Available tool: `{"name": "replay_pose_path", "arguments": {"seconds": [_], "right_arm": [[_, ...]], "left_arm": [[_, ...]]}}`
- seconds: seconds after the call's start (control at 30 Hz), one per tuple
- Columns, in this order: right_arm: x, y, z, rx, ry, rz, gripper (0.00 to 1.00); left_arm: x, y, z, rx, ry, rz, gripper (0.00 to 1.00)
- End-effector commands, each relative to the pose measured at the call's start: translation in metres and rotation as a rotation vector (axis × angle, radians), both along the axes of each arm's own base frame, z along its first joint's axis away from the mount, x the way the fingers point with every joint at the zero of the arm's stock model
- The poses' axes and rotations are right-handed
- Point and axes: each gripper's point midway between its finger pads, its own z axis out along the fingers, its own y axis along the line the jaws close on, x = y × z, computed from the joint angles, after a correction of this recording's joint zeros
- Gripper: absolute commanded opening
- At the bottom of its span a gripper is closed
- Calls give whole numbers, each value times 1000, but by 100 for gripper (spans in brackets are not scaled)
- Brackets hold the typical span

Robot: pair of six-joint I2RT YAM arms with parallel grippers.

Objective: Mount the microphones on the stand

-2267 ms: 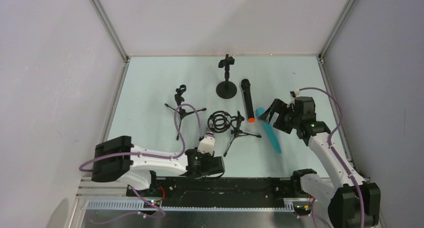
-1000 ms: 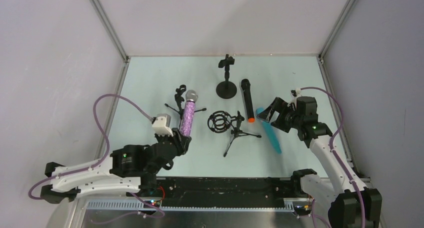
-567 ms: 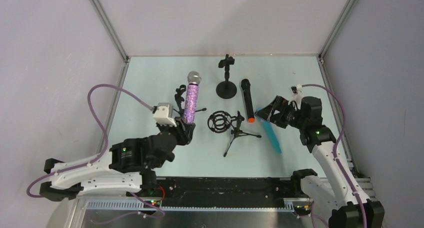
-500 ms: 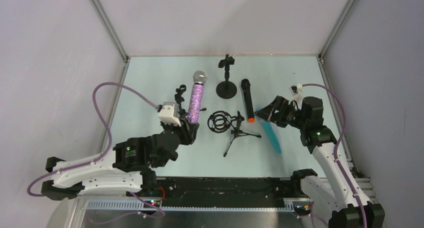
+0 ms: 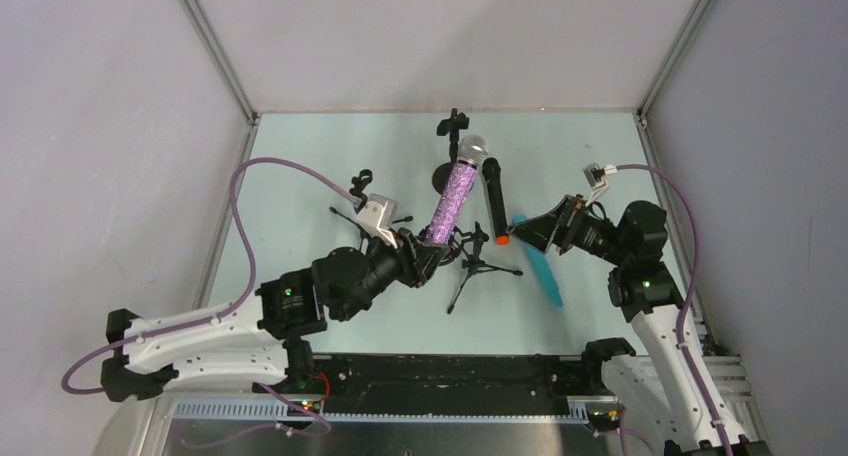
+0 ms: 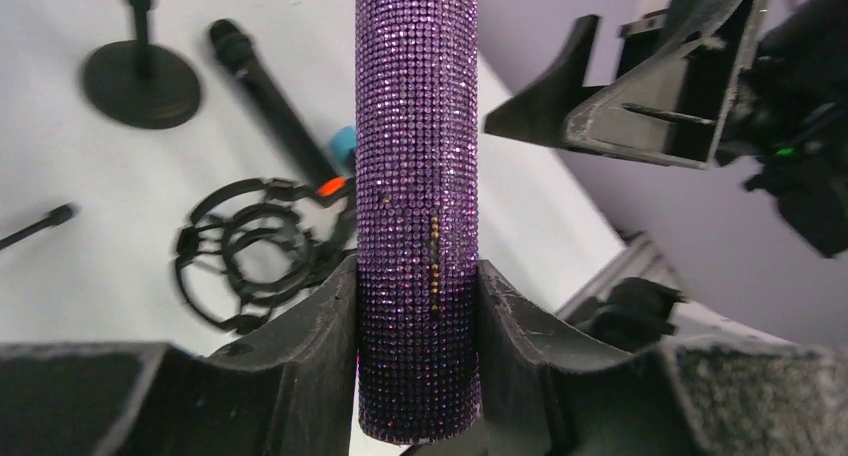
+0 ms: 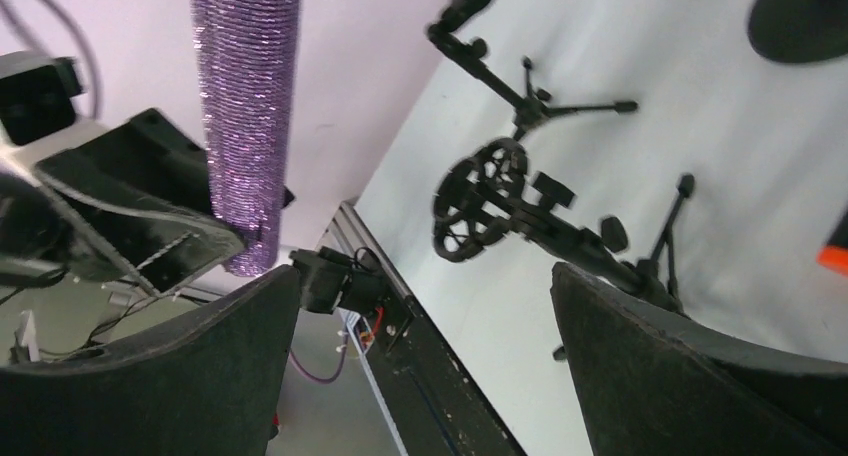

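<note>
The glittery purple mic [image 5: 452,194] is held off the table at mid-frame in the top view. Its long axis slants up-right, silver head toward the round-base stand [image 5: 440,183]. The left gripper [image 5: 428,248] pinches its lower end over the shock-mount tripod [image 5: 478,267]. The right gripper [image 5: 540,228], spread and empty, hangs just to the right.

Surface [image 5: 300,166]: pale mint, matte, reached to the far wall.
Back wall [image 5: 440,36]: plain white panel, stood along the far edge.
Left wall [image 5: 100,156]: plain, greyish white.
Right wall [image 5: 760,156]: the same, slightly darker.
Frame struts [image 5: 213,48]: aluminium, ran up both far corners.
Near edge: black rail [image 5: 480,371] above a perforated metal strip [image 5: 220,411].
Light: even, soft, threw faint shadows.
</note>
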Motion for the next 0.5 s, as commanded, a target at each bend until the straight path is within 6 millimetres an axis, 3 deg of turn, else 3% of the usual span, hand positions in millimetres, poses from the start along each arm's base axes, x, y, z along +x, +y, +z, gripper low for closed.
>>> {"name": "replay_pose_path", "arguments": {"seconds": [0.0,0.3,0.33,0.47], "right_arm": [[-21,8,46,92,-144,85,100],[-38,14,103,239,-286,125,100],[-38,16,106,258,-276,132,100],[-42,23,122,324,-301,179,99]], "left_arm": [[-15,-19,67,-298,-118,-152,0],[-30,-22,87,-446,-174,-249,0],[-33,-20,96,-487,-193,-266,0],[-42,-20,101,-542,-215,-316,0]]}}
